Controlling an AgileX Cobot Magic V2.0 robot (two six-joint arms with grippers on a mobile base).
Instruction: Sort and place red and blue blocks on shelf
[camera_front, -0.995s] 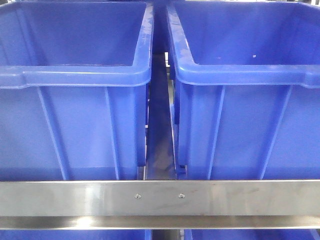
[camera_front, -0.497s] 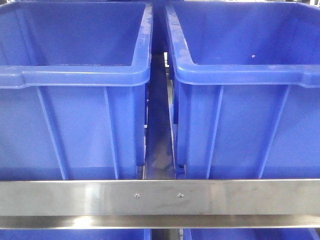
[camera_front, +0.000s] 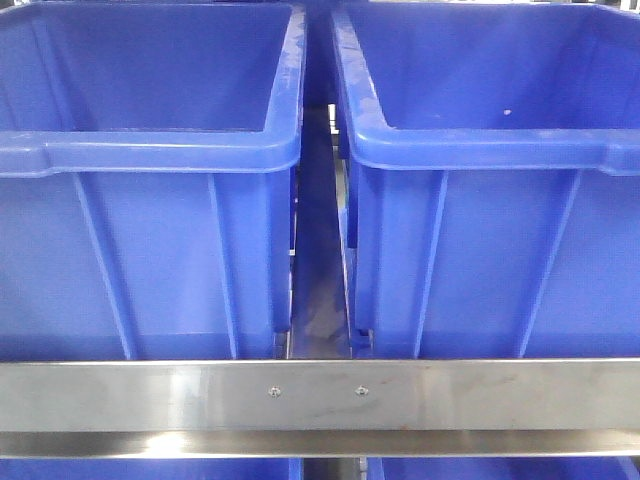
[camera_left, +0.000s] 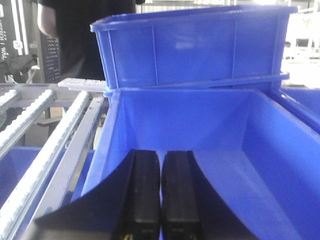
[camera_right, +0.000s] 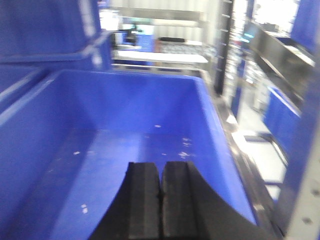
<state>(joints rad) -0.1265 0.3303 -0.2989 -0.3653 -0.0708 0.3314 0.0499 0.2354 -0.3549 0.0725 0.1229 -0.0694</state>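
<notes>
Sitting side by side on the stainless-steel shelf w/ brushed flat front rail, two big open blue plastic bins fill the front view: left blue bin, then a narrow gap, then right blue bin. Two small screws sit near the rail's middle, just below the gap. Rims of more blue bins peek out under the rail.

Left wrist view: roller tracks run along the left side; left gripper hangs over a blue bin's interior, black fingers slightly apart, nothing between them. Another blue bin is stacked behind, and a person in dark clothes stands beyond.

Right wrist view (blurry): right gripper over another blue bin's floor, fingers closed flat on each other, holding nothing.

Red & blue blocks: not visible in any view.
</notes>
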